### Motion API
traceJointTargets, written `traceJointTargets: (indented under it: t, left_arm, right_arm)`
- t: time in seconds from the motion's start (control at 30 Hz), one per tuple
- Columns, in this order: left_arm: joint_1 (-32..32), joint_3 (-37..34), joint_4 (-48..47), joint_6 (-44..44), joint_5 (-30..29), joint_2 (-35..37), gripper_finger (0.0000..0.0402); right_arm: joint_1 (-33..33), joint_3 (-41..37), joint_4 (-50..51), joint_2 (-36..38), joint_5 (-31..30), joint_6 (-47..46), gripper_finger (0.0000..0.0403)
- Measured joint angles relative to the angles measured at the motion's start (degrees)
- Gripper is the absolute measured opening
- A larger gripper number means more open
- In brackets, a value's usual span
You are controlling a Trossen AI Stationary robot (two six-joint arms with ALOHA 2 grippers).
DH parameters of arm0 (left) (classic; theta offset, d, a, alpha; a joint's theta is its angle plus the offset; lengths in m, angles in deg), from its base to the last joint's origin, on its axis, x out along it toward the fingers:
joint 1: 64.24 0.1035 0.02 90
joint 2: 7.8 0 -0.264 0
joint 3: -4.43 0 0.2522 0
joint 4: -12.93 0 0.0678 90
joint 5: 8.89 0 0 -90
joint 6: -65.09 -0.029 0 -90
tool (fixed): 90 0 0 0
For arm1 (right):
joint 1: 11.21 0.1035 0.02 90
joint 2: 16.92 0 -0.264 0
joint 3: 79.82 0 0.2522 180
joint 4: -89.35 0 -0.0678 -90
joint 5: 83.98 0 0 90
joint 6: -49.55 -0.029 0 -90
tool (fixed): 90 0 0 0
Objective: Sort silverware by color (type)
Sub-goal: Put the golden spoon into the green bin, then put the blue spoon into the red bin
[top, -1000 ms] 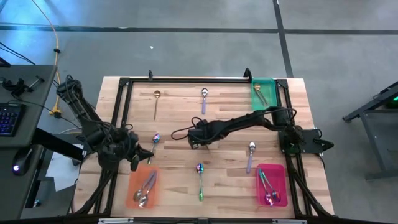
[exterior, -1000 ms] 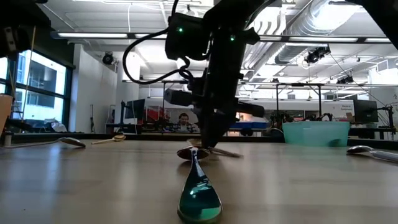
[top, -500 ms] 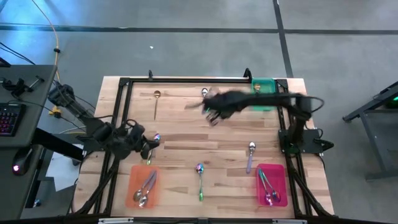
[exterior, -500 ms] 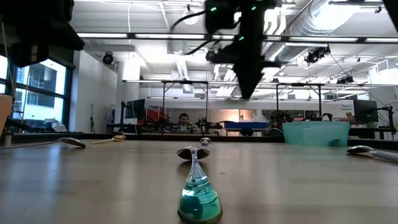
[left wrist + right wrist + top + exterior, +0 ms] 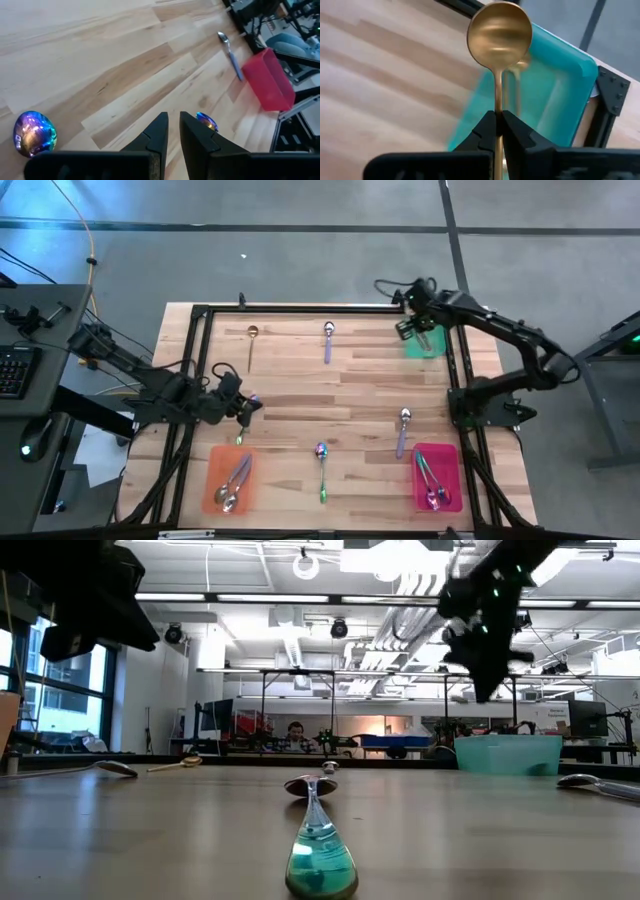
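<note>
**Gold spoon held over the green tray**

Over the far right corner of the desk [image 5: 300, 380], the right gripper [image 5: 410, 328] hangs above the green tray [image 5: 425, 342]. Its jaws pinch the thin handle of a gold spoon [image 5: 500, 35], whose bowl stands out past the fingertips in the right wrist view, with the tray's teal floor below it and another gold spoon lying blurred inside.

At the left side of the desk, the left gripper [image 5: 243, 408] hangs well above the wood, just beside an iridescent spoon [image 5: 249, 402]. In the left wrist view its jaws stand slightly apart with nothing between them; the spoon's rainbow bowl [image 5: 34, 133] lies off to one side of the fingers [image 5: 159, 134].

Other silverware lies spread on the wood: a gold spoon [image 5: 251, 340] near the far left, a silver spoon with a purple handle [image 5: 328, 338] at the far middle, a second one like it [image 5: 403, 428] near the pink tray [image 5: 438, 477], and an iridescent spoon [image 5: 322, 465] at the near middle, its teal handle end closest to the low camera. The orange tray [image 5: 232, 480] holds silver spoons; the pink tray holds iridescent ones
</note>
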State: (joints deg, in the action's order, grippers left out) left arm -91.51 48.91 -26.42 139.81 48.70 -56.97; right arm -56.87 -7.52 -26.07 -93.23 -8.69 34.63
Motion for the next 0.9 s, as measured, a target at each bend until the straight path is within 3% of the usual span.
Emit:
traceJointTargets:
  t: [0.27,0.47,0.63,0.73,0.9]
  left_arm:
    - [3.40,0.07,0.03,0.02,3.41,-1.21,0.0039]
    - [5.39,0.07,-0.77,0.04,4.14,-2.26,0.0039]
    - [7.13,0.07,-5.07,0.80,8.64,-3.84,0.0043]
    - [7.45,0.07,-9.17,4.12,11.25,-5.50,0.0052]
    - [6.92,0.07,-14.15,10.38,15.02,-9.22,0.0078]
  right_arm:
    - [-10.37,-8.05,-13.42,-2.36,2.70,10.73,0.0000]
    - [-11.92,-8.17,-17.21,-6.99,4.10,12.84,0.0000]
    - [-12.12,-8.17,-17.51,-9.59,4.41,12.64,0.0002]
    - [-12.12,-7.92,-13.96,-9.60,4.95,13.45,0.0026]
    - [-12.12,-4.12,-6.42,-9.60,3.23,12.46,0.0107]
